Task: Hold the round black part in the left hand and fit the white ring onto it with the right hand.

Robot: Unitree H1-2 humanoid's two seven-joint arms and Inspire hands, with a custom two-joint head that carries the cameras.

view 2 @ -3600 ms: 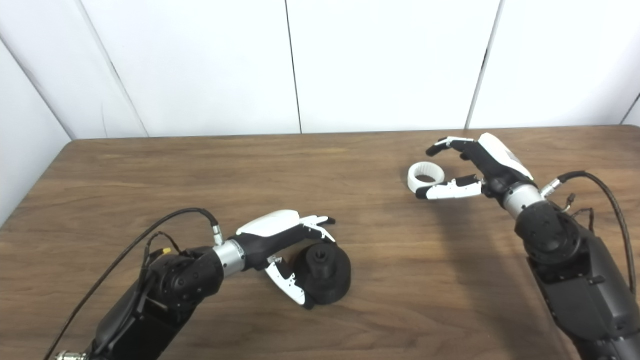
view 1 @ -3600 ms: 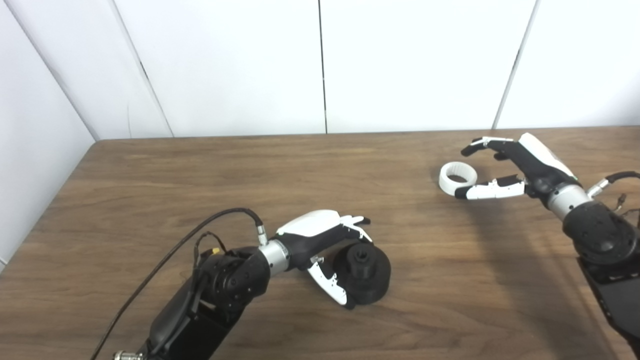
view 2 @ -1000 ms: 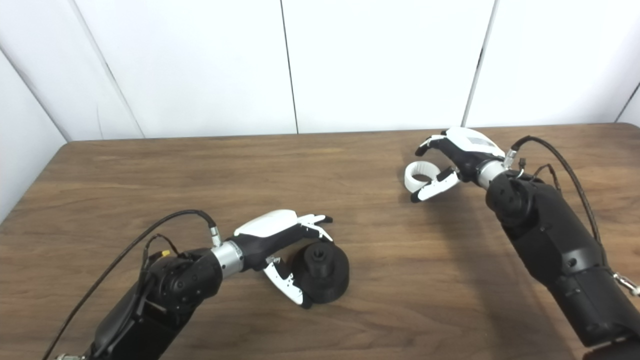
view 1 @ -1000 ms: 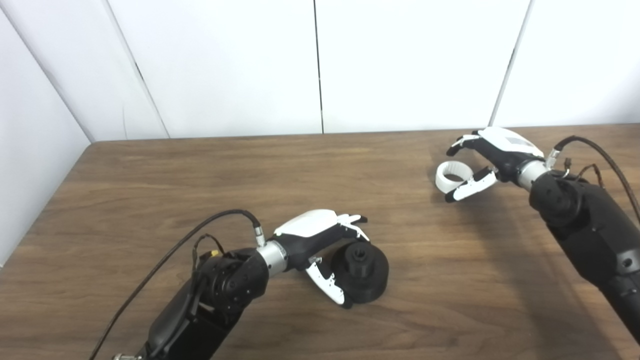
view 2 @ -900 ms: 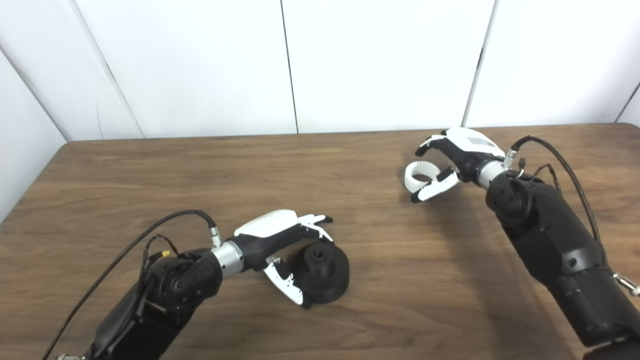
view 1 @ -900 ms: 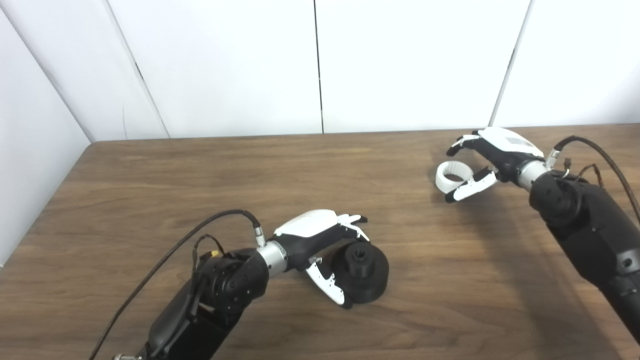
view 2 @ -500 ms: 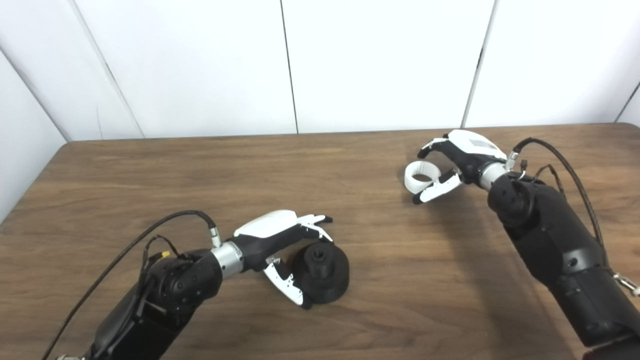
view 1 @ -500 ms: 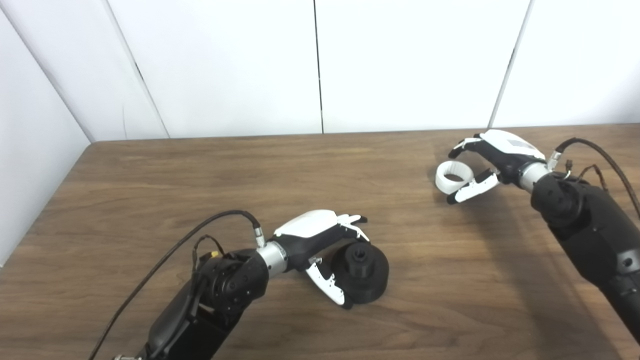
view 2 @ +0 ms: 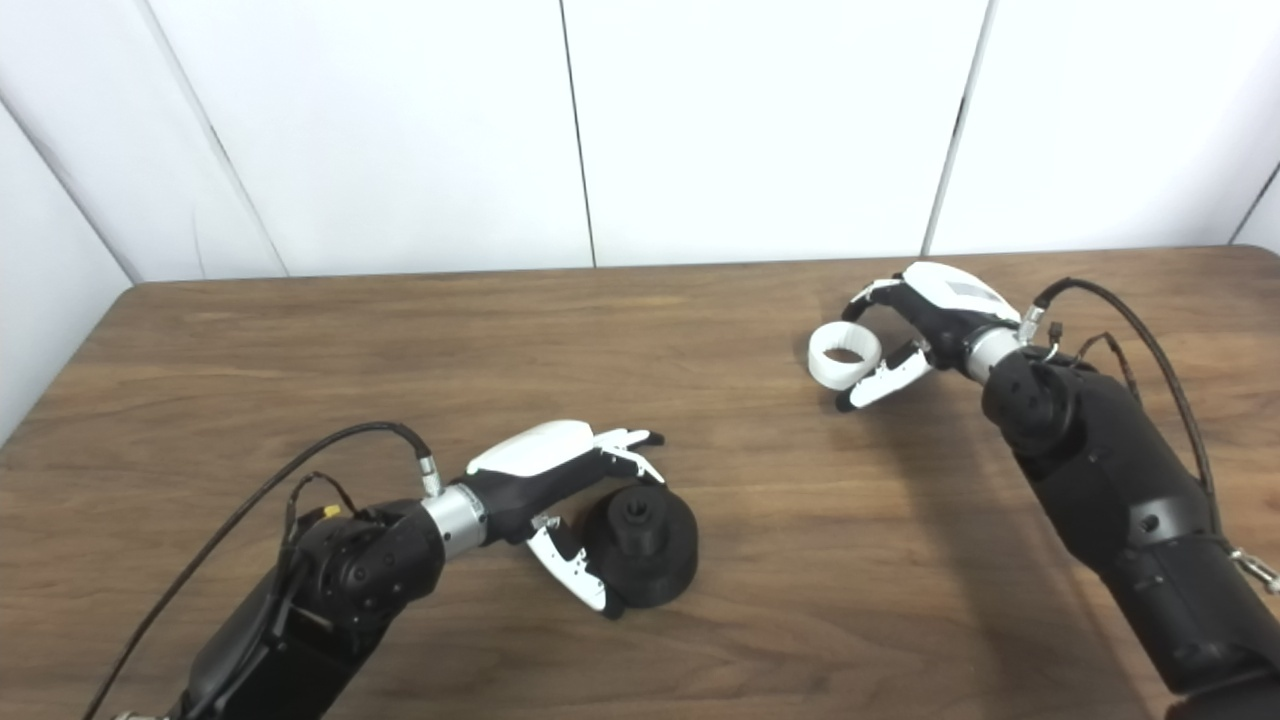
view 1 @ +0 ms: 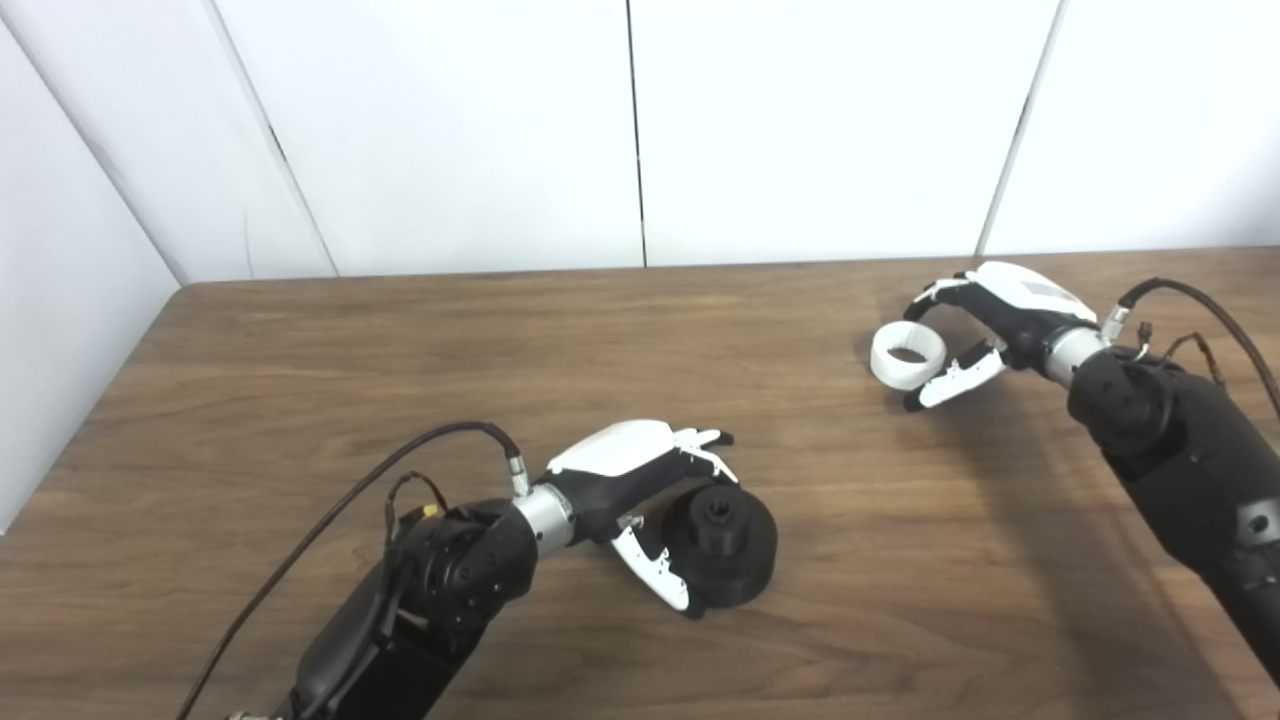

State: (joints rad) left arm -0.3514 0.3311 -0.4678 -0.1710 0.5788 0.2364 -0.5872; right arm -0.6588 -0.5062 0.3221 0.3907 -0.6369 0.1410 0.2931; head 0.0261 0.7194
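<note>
Black round part (view 1: 722,545) sits on the wooden table (view 1: 400,350), right at the left hand (view 1: 640,480), hub facing up with a socket hole in its middle. Left hand is cupped around it: the fingers (view 1: 705,442) arch over the far rim, the thumb (view 1: 655,575) hooks along the near side, touching the part's edge. Call that a loose wrap with the part resting on the tabletop; from this angle, whether the fingers press on the rim is hard to say.

Over at the right hand (view 2: 925,320), the white ring (view 2: 845,357) lies just beside the palm, between the curled fingers (view 2: 865,297) on the far side and the thumb (view 2: 885,380) on the near side. Both close in on the ring, thumb tip at its wall, though a firm pinch can't be confirmed. Ring looks slightly tilted, opening up and toward the camera. The two hands are well apart, ring far off to the right of the black part.
</note>
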